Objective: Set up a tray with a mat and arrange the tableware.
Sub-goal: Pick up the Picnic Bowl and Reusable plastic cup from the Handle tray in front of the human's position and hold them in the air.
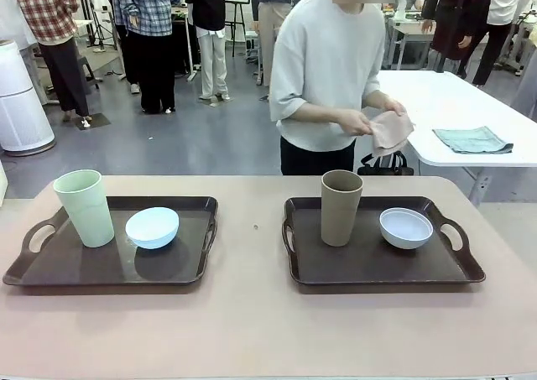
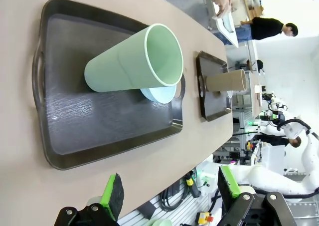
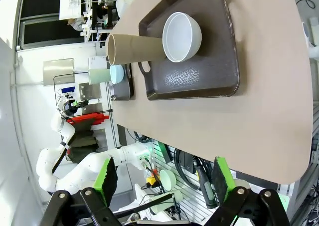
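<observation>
Two dark brown trays stand side by side on the beige table. On the left tray [image 1: 75,267] stand a pale green cup [image 1: 85,208] and a light blue bowl [image 1: 152,227]. The right tray [image 1: 369,267] carries a brown cup [image 1: 341,207] and a bluish-white bowl [image 1: 406,227]. Across the table, a person holds a folded pinkish mat [image 1: 391,131] in both hands. My left gripper [image 2: 171,192] hangs open off the table's near edge, facing the green cup [image 2: 134,61] and left tray [image 2: 99,131]. My right gripper [image 3: 164,181] is also open, facing the right tray [image 3: 199,81] and white bowl [image 3: 182,36].
A grey-green folded cloth [image 1: 472,139] lies on a white table [image 1: 436,103] behind the person. Bare tabletop runs between the trays [image 1: 252,246] and along the near edge. Other people stand farther back in the room.
</observation>
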`<state>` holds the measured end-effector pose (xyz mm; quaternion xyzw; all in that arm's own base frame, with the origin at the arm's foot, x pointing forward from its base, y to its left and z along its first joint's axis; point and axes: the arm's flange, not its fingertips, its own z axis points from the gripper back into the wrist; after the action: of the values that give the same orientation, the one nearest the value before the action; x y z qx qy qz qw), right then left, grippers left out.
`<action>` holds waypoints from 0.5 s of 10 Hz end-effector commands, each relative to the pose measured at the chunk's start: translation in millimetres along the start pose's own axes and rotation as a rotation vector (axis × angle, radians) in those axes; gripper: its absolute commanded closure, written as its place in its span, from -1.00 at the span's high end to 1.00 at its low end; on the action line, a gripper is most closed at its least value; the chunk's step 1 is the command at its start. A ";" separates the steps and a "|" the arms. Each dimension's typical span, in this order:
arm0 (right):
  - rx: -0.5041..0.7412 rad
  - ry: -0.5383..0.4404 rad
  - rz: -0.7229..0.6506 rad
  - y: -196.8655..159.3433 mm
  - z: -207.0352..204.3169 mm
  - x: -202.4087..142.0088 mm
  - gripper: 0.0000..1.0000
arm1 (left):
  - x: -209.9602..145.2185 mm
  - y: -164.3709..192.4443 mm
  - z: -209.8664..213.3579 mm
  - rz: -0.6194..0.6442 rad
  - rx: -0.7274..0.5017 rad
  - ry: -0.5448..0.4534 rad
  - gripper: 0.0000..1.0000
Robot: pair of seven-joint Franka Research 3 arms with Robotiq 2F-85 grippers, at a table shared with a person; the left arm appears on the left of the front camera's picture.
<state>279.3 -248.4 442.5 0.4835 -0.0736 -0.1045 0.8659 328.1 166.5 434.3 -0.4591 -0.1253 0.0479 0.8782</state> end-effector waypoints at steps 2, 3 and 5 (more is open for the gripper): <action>0.007 0.000 0.005 2.3 0.3 -3.1 1.00 | 0.5 0.8 0.4 0.001 -0.011 -0.003 1.00; 0.007 0.000 0.005 2.3 0.3 -3.1 1.00 | 0.5 0.8 0.4 0.001 -0.011 -0.003 1.00; 0.007 0.000 0.005 2.3 0.3 -3.1 1.00 | 0.5 0.8 0.4 0.001 -0.011 -0.003 1.00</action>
<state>278.9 -248.7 442.6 0.4832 -0.0739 -0.1051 0.8660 328.2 166.1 434.3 -0.4585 -0.1245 0.0477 0.8787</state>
